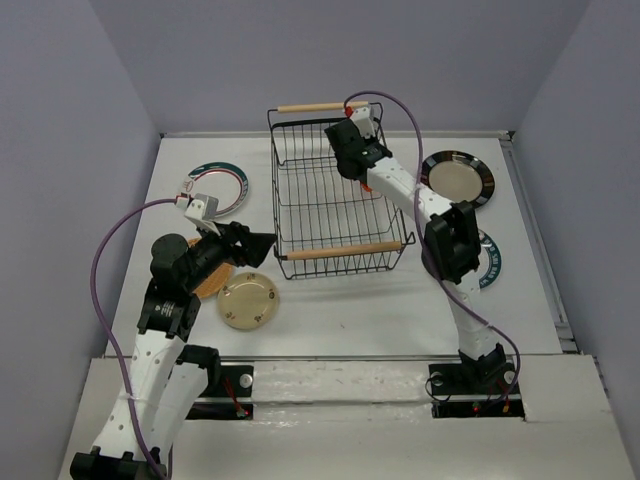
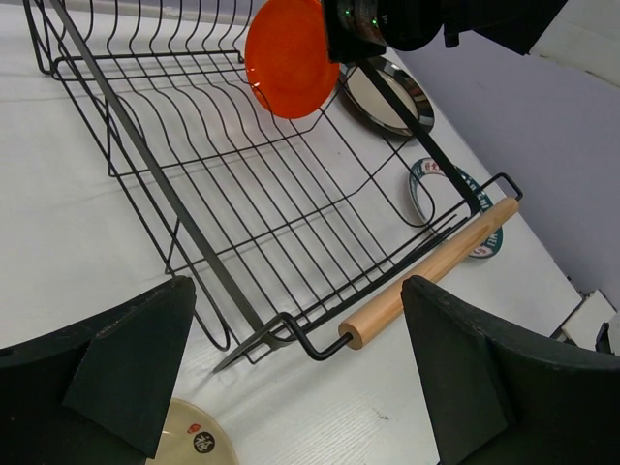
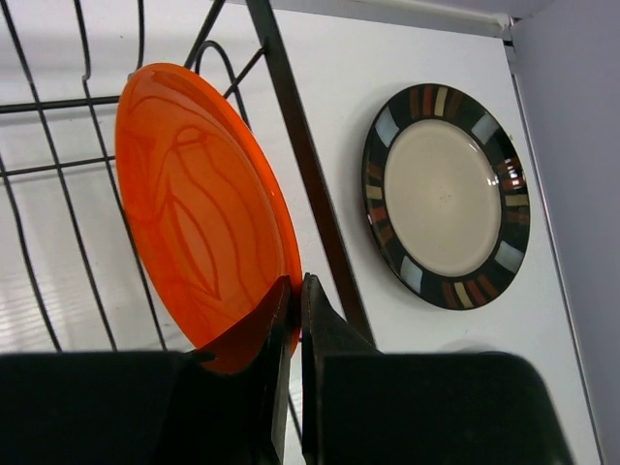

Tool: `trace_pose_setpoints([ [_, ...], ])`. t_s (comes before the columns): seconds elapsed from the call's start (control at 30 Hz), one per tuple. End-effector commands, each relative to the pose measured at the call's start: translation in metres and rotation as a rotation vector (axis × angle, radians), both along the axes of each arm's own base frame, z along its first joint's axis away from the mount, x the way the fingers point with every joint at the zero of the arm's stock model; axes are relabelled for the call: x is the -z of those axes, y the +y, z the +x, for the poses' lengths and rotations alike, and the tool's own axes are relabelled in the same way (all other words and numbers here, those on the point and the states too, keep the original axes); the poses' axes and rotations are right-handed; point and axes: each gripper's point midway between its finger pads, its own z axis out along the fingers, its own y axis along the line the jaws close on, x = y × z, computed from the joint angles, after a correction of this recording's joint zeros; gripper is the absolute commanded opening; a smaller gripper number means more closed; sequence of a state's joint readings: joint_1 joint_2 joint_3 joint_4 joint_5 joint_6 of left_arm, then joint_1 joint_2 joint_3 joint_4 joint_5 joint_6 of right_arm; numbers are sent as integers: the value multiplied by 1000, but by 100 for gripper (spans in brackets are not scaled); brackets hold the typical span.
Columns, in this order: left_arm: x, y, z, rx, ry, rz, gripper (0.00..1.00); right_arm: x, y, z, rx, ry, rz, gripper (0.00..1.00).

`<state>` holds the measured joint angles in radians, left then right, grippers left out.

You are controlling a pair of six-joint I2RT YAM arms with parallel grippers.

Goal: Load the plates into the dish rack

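The black wire dish rack (image 1: 325,195) with two wooden handles stands mid-table. My right gripper (image 3: 295,291) is shut on the rim of the plain orange plate (image 3: 199,203) and holds it on edge over the rack's far right part; the plate also shows in the left wrist view (image 2: 289,56). In the top view the right gripper (image 1: 355,160) is over the rack's far right corner. My left gripper (image 2: 298,291) is open and empty, near the rack's near left corner (image 1: 258,244). The cream plate (image 1: 248,301) lies just below it.
The black-rimmed plate (image 1: 457,178) lies right of the rack. One teal-striped plate (image 1: 218,188) lies at the back left, another (image 1: 492,260) is partly under the right arm. A tan-brown plate (image 1: 212,283) is half hidden under the left arm. The near wooden handle (image 2: 436,271) is close ahead.
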<state>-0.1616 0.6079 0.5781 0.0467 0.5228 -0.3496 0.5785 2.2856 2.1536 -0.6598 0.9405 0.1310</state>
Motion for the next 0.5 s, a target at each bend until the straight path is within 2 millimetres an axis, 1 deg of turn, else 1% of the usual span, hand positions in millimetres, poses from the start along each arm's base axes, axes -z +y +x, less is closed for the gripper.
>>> trace_pose_setpoints([
  [0.0, -26, -4, -2, 29, -70, -12, 99, 16, 23, -2, -28, 1, -24, 7],
  [0.07, -26, -4, -2, 29, -69, -12, 99, 22, 27, -4, -32, 8, -42, 7],
  [0.1, -26, -4, -2, 29, -70, -12, 99, 23, 32, -6, -42, 11, -50, 7],
  [0.23, -27, -4, -2, 27, -73, -13, 99, 27, 32, -8, -27, 7, -81, 7],
  [0.27, -27, -4, -2, 27, -73, -13, 99, 27, 36, -11, -32, 2, -85, 8],
  [0.33, -27, -4, -3, 27, -75, -13, 99, 31, 36, -12, -32, 8, -79, 13],
  [0.47, -27, -4, -3, 29, -76, -13, 99, 31, 41, -15, -51, 10, -19, 31],
])
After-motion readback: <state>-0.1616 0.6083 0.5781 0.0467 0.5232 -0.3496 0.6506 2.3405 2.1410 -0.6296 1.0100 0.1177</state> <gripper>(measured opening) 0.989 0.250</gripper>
